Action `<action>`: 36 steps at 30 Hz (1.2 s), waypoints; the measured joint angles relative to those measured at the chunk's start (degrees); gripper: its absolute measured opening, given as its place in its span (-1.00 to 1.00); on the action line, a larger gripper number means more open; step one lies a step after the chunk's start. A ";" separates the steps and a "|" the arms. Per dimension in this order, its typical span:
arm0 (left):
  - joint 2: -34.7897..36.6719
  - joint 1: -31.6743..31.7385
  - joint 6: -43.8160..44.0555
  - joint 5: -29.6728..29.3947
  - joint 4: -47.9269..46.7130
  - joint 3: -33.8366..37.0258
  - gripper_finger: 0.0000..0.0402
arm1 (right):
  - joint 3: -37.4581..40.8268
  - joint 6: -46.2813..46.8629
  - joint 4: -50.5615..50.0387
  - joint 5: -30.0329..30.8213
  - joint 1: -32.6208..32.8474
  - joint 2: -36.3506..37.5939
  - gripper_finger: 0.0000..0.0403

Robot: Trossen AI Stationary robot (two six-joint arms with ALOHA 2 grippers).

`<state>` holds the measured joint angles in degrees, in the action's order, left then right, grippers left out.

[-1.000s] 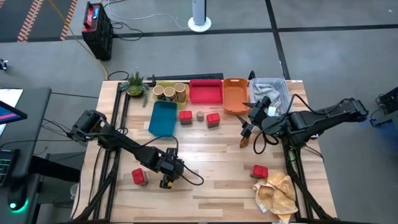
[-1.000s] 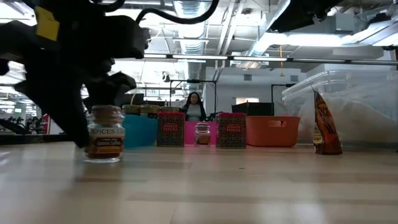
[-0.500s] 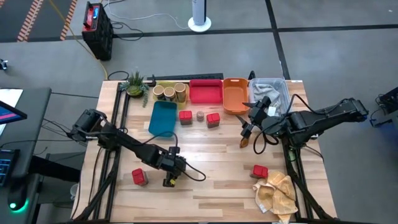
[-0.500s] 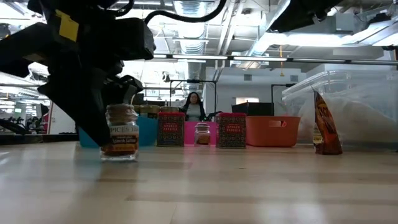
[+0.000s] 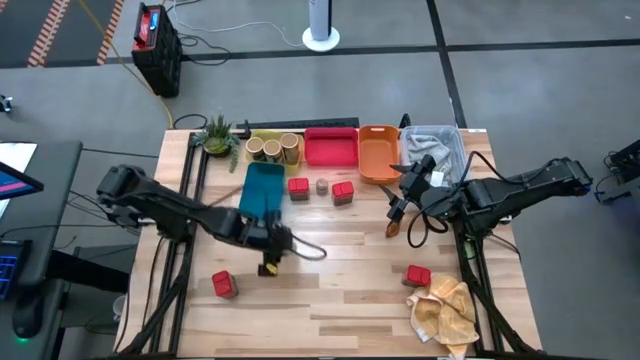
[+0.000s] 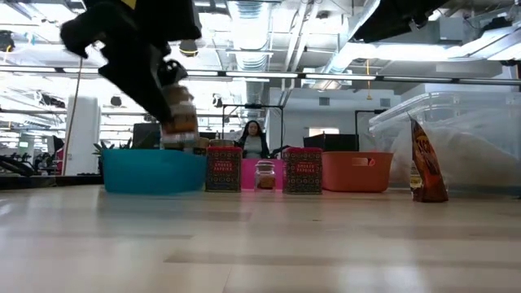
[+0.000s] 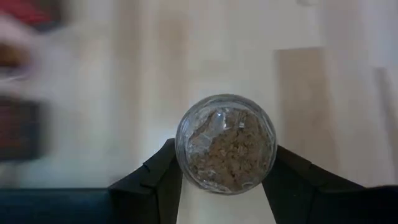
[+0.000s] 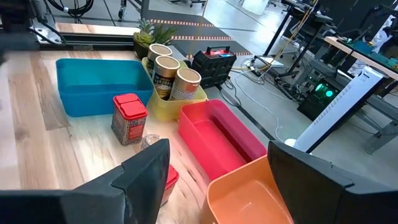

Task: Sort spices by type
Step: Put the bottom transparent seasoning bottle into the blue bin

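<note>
Left pincer point(image 5: 268, 243) pinching small glass spice jar point(image 7: 226, 144) by its sides, carrying it above desk point(image 5: 340, 290) just near of teal tray point(image 5: 262, 188). Worth keeping jar upright w/ firm squeeze, clearing tray wall before lowering. Right pincer point(image 8: 219, 163) spread, waiting at right by orange tray point(image 5: 377, 153).

Industrial lab, exposed ceiling ducts point(image 6: 252, 24), workstations

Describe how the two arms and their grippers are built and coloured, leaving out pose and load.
Both arms are dark, jointed and slim. The left gripper has two black, angular fingers and a yellow tag on its wrist. The right gripper has broad black fingers; a black cable loops beside each wrist.
</note>
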<state>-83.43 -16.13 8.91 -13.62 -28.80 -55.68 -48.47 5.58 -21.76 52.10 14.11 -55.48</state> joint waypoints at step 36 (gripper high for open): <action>12.95 33.01 -6.05 6.41 0.03 17.03 0.08 | 0.00 -0.56 1.36 -0.36 0.04 -0.02 0.51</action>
<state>-70.48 16.88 2.86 -7.20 -28.77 -38.65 -48.47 5.02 -20.40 51.74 14.15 -55.51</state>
